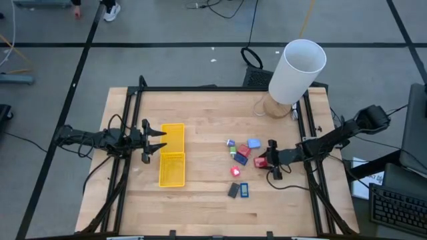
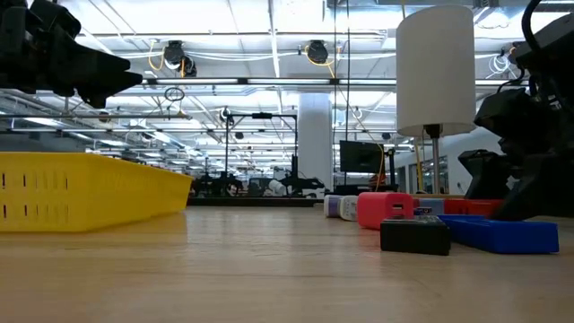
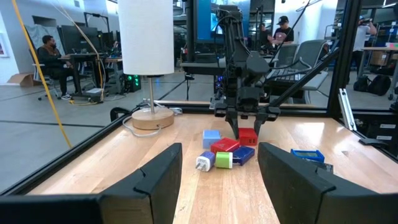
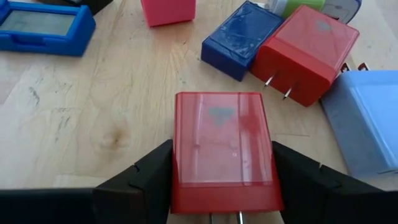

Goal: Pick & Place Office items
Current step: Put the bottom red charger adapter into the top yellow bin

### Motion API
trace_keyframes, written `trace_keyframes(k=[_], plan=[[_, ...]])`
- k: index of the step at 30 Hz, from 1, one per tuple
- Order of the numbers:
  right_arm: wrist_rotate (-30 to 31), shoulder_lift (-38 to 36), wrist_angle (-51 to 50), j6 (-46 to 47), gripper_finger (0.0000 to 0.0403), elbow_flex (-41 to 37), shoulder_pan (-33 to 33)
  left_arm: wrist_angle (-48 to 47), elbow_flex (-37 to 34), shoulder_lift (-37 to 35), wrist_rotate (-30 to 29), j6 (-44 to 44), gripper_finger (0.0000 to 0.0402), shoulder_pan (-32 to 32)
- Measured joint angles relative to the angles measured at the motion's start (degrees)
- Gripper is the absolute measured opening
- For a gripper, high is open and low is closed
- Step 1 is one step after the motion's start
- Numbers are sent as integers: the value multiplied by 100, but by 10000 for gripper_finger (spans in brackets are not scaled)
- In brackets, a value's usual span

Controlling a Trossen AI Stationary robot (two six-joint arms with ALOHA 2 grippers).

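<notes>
Right claw (image 1: 268, 162) sits low on the tabletop (image 1: 207, 113), fingers (image 4: 140, 177) clamped on both sides of a red plug block (image 4: 222, 149), right edge of the item cluster. Just beside it: second red block (image 4: 305, 53), dark blue block (image 4: 242, 38), pale blue block (image 4: 364, 118), pink-red chunk (image 4: 166, 10). Blue flat rectangle (image 1: 244, 190) and dark grey rectangle (image 1: 233, 190) lie side by side nearer the front edge. Left claw (image 1: 155, 141) hangs over the left edge of the yellow tray (image 1: 172, 170), fingers (image 3: 155, 177) spread, holding nothing. White lamp (image 1: 295, 73) stands at far right.
</notes>
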Motion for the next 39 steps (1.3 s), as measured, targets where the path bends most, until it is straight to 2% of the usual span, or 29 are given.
trace_keyframes(k=[14,16,39], plan=[[4,-627,45,-1,211,-5,0,0,0,-2,0,2,214,-2],[-139,-673,49,14,212,-3,0,0,0,-1,0,1,214,-1],[-448,-692,772,2,211,8,13,0,0,0,0,0,214,-2]])
